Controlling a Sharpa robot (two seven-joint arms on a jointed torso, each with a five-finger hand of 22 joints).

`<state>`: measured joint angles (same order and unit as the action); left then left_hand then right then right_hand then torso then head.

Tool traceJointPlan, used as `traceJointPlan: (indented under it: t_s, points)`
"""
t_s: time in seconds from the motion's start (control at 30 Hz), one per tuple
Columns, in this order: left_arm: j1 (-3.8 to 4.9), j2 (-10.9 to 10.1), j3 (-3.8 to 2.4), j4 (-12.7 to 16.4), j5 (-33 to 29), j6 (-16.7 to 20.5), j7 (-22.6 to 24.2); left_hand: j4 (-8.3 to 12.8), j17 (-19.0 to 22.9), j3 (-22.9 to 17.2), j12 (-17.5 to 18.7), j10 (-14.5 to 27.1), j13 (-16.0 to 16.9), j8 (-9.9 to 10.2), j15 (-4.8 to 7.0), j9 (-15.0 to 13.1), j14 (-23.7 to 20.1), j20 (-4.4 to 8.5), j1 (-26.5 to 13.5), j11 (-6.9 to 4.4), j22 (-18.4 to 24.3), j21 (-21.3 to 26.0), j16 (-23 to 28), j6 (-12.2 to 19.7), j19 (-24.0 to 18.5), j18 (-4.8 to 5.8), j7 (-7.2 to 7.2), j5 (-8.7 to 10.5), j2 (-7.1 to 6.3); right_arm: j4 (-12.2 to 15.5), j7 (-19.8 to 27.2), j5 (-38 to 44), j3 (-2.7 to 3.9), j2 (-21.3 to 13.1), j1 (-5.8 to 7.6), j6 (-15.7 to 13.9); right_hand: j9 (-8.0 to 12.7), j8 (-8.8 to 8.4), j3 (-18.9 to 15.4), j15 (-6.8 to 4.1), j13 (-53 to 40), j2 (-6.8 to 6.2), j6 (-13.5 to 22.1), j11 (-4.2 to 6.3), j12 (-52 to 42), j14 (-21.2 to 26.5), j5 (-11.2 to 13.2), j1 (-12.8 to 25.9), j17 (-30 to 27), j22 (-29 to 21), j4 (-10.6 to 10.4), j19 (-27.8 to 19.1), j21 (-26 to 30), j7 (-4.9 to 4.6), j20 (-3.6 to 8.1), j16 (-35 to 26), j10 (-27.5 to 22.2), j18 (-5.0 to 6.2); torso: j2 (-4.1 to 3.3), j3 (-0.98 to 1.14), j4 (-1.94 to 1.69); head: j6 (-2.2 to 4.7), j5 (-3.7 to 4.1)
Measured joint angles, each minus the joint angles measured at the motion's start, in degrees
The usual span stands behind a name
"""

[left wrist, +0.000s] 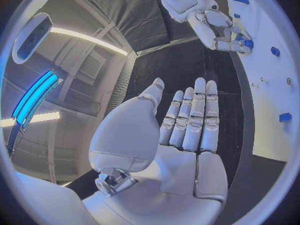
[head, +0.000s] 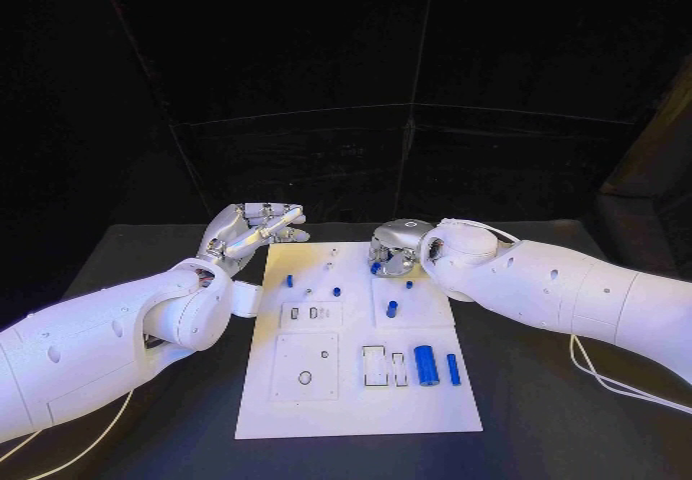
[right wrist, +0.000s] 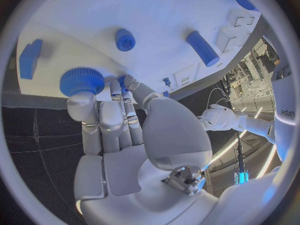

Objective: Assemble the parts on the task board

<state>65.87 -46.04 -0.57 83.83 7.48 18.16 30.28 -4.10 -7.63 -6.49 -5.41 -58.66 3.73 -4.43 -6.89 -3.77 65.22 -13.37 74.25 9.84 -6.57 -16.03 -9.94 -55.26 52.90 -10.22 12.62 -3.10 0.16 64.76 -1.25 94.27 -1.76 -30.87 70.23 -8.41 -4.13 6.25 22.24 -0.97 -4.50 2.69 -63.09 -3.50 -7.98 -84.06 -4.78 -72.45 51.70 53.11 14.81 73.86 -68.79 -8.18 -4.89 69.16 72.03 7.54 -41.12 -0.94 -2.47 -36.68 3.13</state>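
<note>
Task board [head: 361, 400] — blue parts [head: 427, 364]; right robot hand [head: 394, 252] over it.

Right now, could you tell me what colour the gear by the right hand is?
Blue; the gear shows best in the right wrist view.

The right hand [head: 395, 250] covers the blue part beneath its fingers; its grip cannot be determined.

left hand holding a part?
No. In the left wrist view the left hand is flat, fingers straight, palm bare, hovering over the black table beside the task board.
</note>
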Motion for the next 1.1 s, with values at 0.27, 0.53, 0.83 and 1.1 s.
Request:
traceJointPlan:
  t_s: [0.27,0.53,0.83,1.1]
  points:
    - [0.00,-0.2,0.00,-0.1,0.0,0.0,-0.1,0.4,-0.1,0.1,0.5,0.4,0.0,0.4,-0.21,0.0,-0.2,0.00,0.0,0.41,0.4,0.0,0.9,0.5,0.0,0.00,0.48,0.00,0.00,1.2,0.3,-1.1,-0.01,-0.5,-0.02,-5.4,0.0,0.01,1.1,-0.29,-0.3,-0.13,-0.5,0.52,-0.2,0.1,-5.0,0.1,0.5,1.6,0.2,0.1,-1.4,-0.15,0.09,1.0,0.9,0.00,0.00,0.00,-0.03,-0.10,-0.26]
    - [0.00,-0.3,0.00,-0.4,0.0,0.0,-0.2,0.7,-0.1,0.1,0.8,0.6,0.0,0.4,-0.41,0.0,-0.4,0.00,0.0,0.61,0.6,0.3,1.2,0.7,0.0,0.01,0.69,0.00,0.00,-0.3,1.3,-2.8,0.06,1.6,-0.02,-10.5,0.0,0.15,1.8,-0.29,-0.4,-1.26,-0.5,0.20,0.1,0.1,-5.3,1.2,0.5,1.8,-0.4,0.1,-1.7,-0.15,0.09,1.1,0.5,0.01,-0.01,-0.05,-0.19,0.13,-0.62]
    - [0.09,-0.4,0.00,-0.4,0.0,0.0,-0.2,0.7,-0.1,0.1,0.8,0.6,0.0,0.4,-0.41,0.0,-0.4,0.00,0.0,0.61,0.6,0.3,1.2,0.7,0.0,0.01,0.69,0.00,0.00,-4.5,1.4,-3.8,0.07,5.4,-0.02,-12.2,0.0,0.16,1.8,-0.29,-0.3,-1.56,-0.5,-0.01,0.3,0.1,-4.7,1.5,0.5,1.9,-0.8,0.1,-1.7,-0.14,0.09,1.3,0.3,0.02,-0.26,-0.14,-0.38,0.20,-0.82]
    - [0.32,-0.6,0.00,0.2,0.0,0.0,-0.2,0.7,-0.1,0.1,0.8,0.6,0.0,0.4,-0.41,0.0,-0.4,0.00,0.0,0.61,0.6,0.3,1.2,0.7,0.0,0.01,0.68,0.00,0.00,-6.6,1.0,-4.2,0.09,7.5,-0.01,-12.2,0.0,-0.17,2.1,-0.28,-0.2,-1.57,-0.5,-0.20,0.6,0.1,-3.9,1.5,0.4,2.0,-1.1,0.1,-1.9,-0.13,0.08,1.3,0.1,0.02,-0.64,-0.23,-0.54,0.20,-0.88]
